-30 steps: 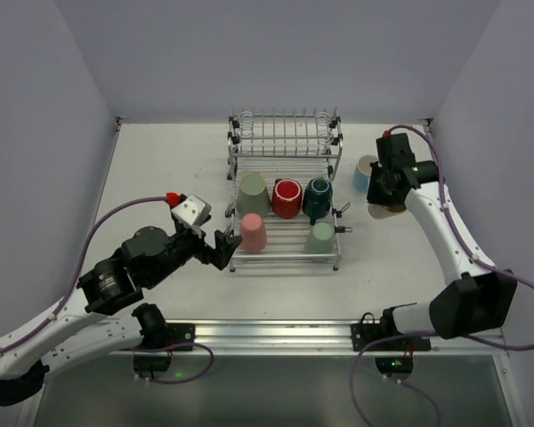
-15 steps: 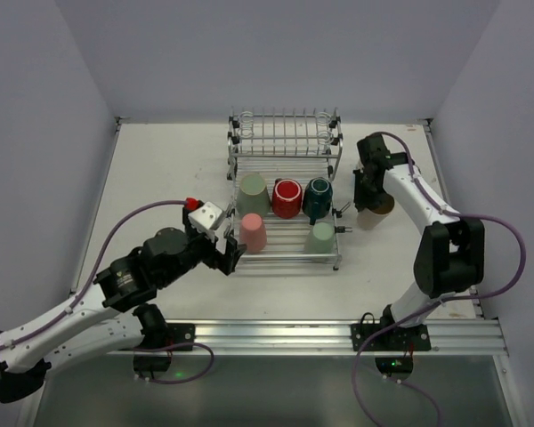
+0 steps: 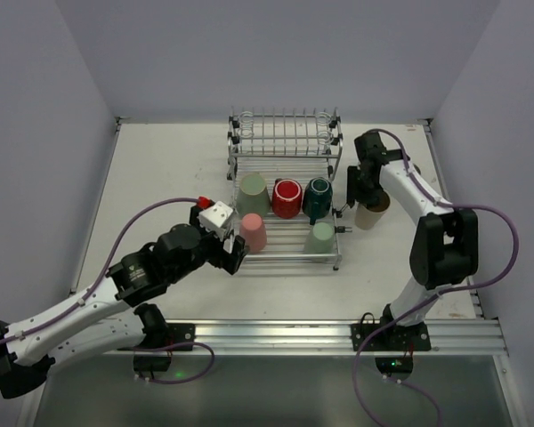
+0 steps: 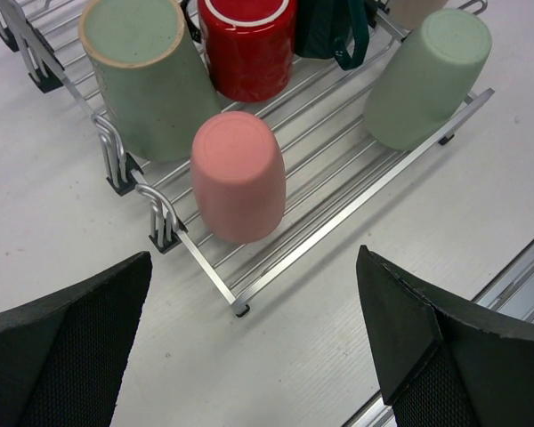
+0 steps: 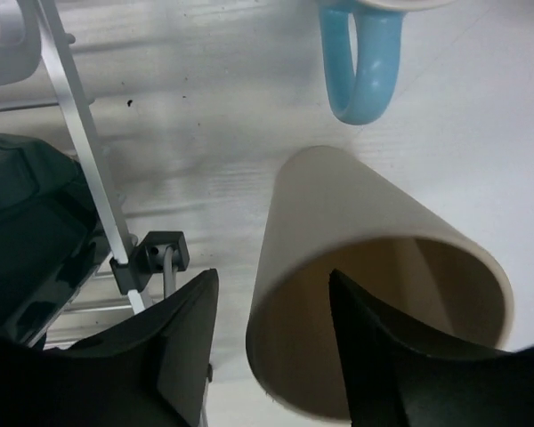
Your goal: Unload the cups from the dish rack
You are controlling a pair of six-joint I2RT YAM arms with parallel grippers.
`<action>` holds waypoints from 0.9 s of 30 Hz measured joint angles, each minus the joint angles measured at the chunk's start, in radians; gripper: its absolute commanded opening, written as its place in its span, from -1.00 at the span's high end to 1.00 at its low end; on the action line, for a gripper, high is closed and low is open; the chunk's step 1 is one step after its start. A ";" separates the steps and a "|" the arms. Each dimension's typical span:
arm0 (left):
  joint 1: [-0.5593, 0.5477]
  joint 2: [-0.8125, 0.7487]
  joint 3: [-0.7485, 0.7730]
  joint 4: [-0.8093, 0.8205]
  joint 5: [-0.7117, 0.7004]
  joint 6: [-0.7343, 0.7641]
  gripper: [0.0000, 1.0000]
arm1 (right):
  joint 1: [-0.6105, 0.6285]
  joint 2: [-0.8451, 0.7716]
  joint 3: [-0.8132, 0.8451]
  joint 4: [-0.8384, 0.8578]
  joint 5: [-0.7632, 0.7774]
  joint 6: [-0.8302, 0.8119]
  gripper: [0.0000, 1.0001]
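The dish rack holds a sage green cup, red mug, dark teal mug, pink cup and mint green cup on its lower tray. My left gripper is open and empty at the rack's front left corner, the pink cup just ahead of it. My right gripper is open right of the rack, one finger inside and one outside a beige cup on the table. The light blue cup's handle shows beyond it. No separate tan-brown cup shows.
The rack's upper pronged shelf is bare. The rack's right rail and the teal mug lie close to my right gripper's left finger. Grey walls enclose the table; a metal rail runs along its near edge.
My left gripper has lowered at the rack's front left corner. My right gripper has swung left toward the rack with the beige cup under it; the light blue cup is now hidden from above.
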 measured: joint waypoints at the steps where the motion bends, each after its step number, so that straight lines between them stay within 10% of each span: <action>1: 0.000 0.007 0.000 0.000 0.000 0.000 -1.00 | 0.000 -0.010 0.000 -0.003 0.000 0.000 -0.21; 12: 0.003 0.107 0.071 -0.003 0.006 -0.037 -1.00 | 0.001 -0.364 -0.012 0.028 -0.014 0.006 -0.49; 27: 0.004 0.447 0.165 0.040 -0.131 -0.087 -1.00 | 0.087 -1.066 -0.560 0.396 -0.415 0.145 -0.52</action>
